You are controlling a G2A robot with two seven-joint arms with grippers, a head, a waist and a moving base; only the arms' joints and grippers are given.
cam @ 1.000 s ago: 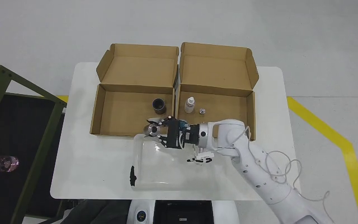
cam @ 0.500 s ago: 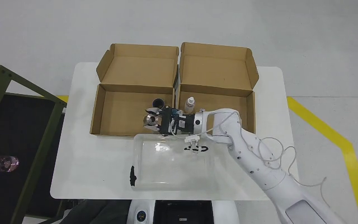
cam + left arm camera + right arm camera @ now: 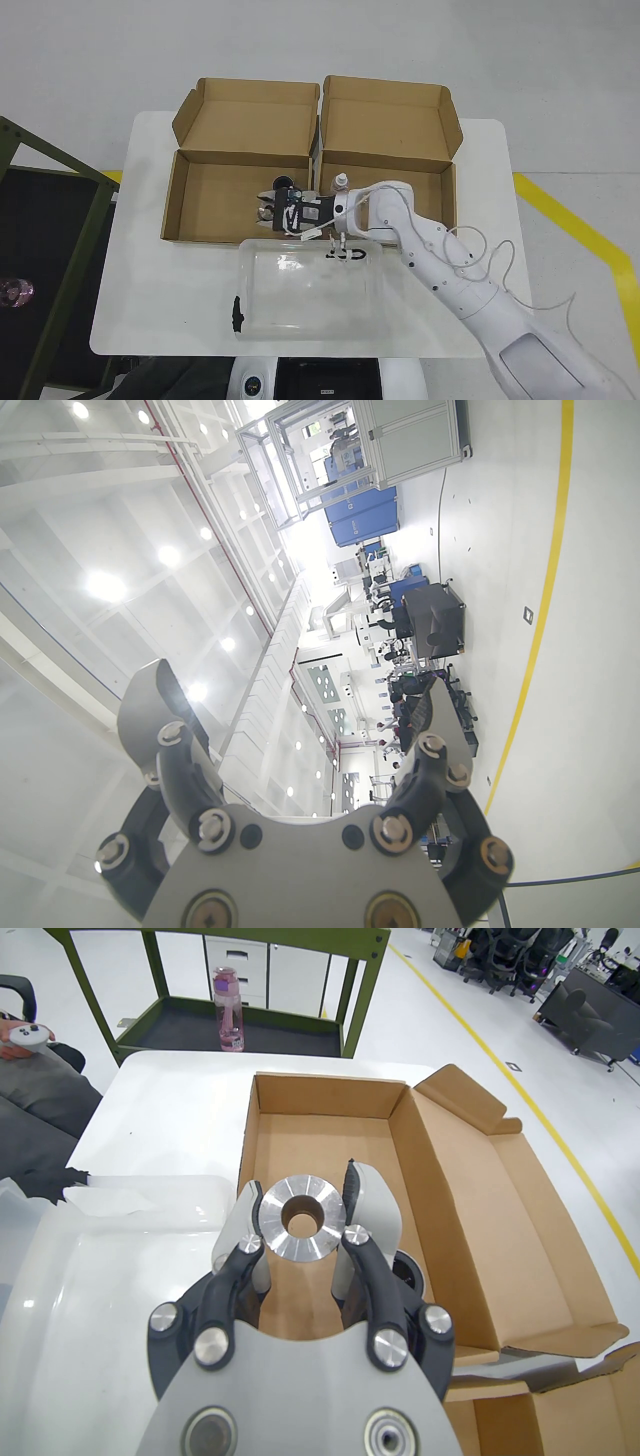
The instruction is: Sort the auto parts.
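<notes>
Right arm has swung forward off the clear bin [image 3: 310,290], and the right gripper [image 3: 303,1185] now hangs over the left box [image 3: 215,200] on the counter [image 3: 150,250], jaws clamped on the rim of the metal ring [image 3: 301,1248]. The ring's flat face is turned to the wrist camera, with cardboard showing through its bore. A black cylindrical part [image 3: 411,1274] stands just beside the jaws, and a white bottle [image 3: 341,181] sits in the right box [image 3: 400,195]. The left gripper [image 3: 297,680] points out across the room, jaws apart.
</notes>
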